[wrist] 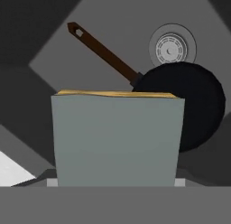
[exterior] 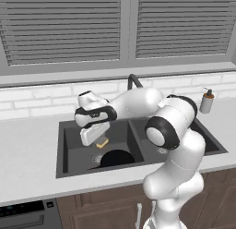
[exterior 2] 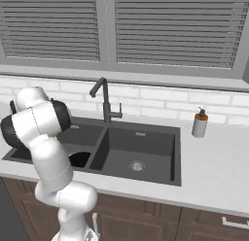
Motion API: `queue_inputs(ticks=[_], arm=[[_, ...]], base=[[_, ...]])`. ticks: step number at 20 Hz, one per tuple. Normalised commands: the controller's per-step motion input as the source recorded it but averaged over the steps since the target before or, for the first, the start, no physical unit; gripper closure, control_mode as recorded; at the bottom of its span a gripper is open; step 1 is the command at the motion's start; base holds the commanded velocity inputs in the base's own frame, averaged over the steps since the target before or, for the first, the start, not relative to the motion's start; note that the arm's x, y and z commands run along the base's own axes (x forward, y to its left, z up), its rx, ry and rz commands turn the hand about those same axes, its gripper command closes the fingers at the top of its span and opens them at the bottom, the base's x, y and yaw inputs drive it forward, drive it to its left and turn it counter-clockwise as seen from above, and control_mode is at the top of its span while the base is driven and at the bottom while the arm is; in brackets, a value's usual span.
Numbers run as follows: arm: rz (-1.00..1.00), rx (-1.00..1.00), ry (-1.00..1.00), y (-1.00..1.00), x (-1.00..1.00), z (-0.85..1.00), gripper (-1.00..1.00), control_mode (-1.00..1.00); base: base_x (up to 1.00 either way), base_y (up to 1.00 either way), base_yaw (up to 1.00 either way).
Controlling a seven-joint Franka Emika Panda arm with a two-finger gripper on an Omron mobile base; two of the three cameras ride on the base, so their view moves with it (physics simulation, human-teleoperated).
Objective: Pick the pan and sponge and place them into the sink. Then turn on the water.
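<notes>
Gripper (exterior: 100, 141) hangs over the left basin of the sink (exterior: 69, 170), apparently clamped on the sponge (exterior: 102, 142), though its fingertips are hidden. Pan (exterior: 116, 158) already lies below, near the drain. Next: keep hold of the sponge and lower it toward the pan.

A rendered home kitchen: dark double-basin sink (exterior 2: 172, 155) with gooseneck faucet (exterior 2: 103, 100) set into a pale tabletop (exterior 2: 219, 160), white brick backsplash (exterior 2: 160, 101), louvred window blinds (exterior 2: 170, 28), brown wooden cabinets (exterior 2: 146, 220) below, soap dispenser (exterior 2: 199, 123) beside the basin.
</notes>
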Motion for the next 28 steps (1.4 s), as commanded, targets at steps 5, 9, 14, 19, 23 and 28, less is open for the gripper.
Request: queue_inputs(ticks=[5, 9, 14, 19, 23, 28], arm=[[0.0, -0.01, 0.0, 0.0, 0.05, -0.08, 1.0, -1.0], [0.0, 0.0, 0.0, 0.0, 0.16, -0.42, 1.0, -1.0], [0.0, 0.0, 0.0, 0.0, 0.16, -0.44, 1.0, -1.0], [0.0, 0.0, 0.0, 0.0, 0.14, -0.46, 1.0, -1.0], [0.0, 0.0, 0.0, 0.0, 0.13, -0.46, 1.0, -1.0], [0.0, 0.0, 0.0, 0.0, 0.09, -0.47, 1.0, -1.0]], base=[[0.0, 0.0, 0.0], [0.0, 0.0, 0.0], [0.0, 0.0, 0.0], [0.0, 0.0, 0.0], [0.0, 0.0, 0.0], [0.0, 0.0, 0.0]])
